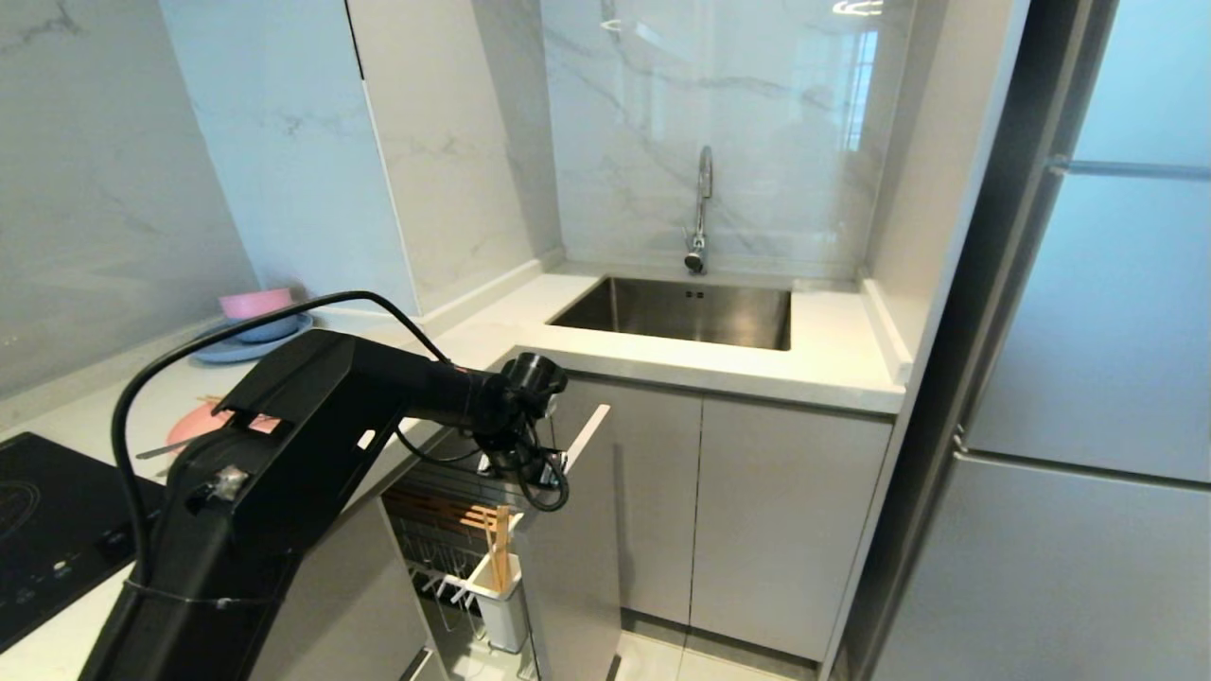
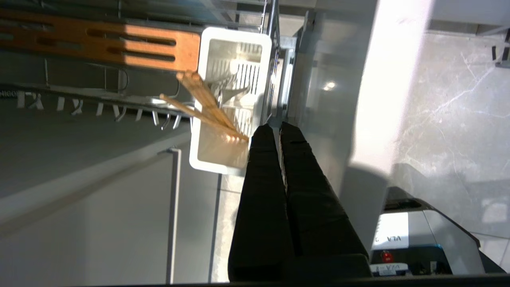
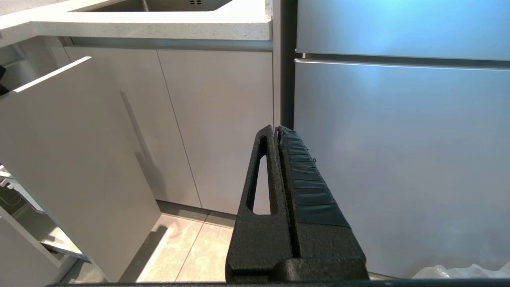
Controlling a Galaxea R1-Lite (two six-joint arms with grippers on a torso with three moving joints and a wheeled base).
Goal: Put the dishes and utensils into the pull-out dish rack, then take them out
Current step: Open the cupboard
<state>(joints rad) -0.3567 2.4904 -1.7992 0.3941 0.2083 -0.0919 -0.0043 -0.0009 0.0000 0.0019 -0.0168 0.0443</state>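
Observation:
The pull-out dish rack [image 1: 428,560] stands drawn out below the counter. A pair of wooden chopsticks [image 1: 500,547] leans upright in its white cutlery box [image 1: 503,610], beside the brown slotted strip [image 1: 445,511]. My left arm [image 1: 312,416] reaches over the rack. In the left wrist view the left gripper [image 2: 275,127] is shut and empty, its tips just beside the box rim [image 2: 235,35] and the chopsticks [image 2: 207,105]. A pink plate [image 1: 189,427] lies on the counter behind the arm, with a grey spoon handle [image 1: 161,449] across it. My right gripper [image 3: 277,130] hangs shut and parked by the fridge.
The pale drawer front [image 1: 568,549] juts out right of the rack. A pink bowl [image 1: 255,303] sits in a blue bowl on a blue plate [image 1: 236,348] at the counter's back left. A black hob [image 1: 47,539] is at the left, the sink [image 1: 676,310] and tap beyond, a fridge [image 1: 1097,378] to the right.

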